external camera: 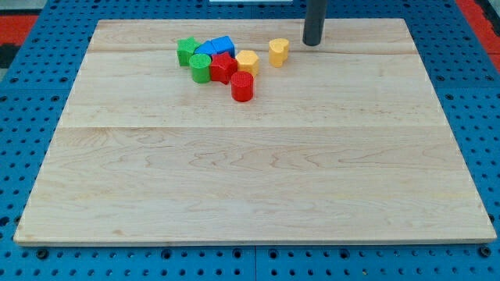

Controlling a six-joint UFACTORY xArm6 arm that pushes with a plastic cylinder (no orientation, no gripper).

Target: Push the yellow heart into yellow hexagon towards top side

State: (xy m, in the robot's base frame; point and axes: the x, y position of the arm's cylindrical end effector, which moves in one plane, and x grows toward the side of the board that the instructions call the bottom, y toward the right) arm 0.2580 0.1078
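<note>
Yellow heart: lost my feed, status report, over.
My tip up top, right of yellow heart, apart. Yellow hexagon just left, gap between them. Nothing between.

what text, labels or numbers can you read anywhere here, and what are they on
None: no word, label, number or sign shows in this view.
The blocks, such as the yellow heart and yellow hexagon, have plain faces.
The board is bare wood, and the rod down to my tip, at the heart's right, is unmarked.

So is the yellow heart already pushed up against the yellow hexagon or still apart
Apart: bare wood shows between the yellow heart and the yellow hexagon. My tip stands off the heart's right, not touching.
</note>
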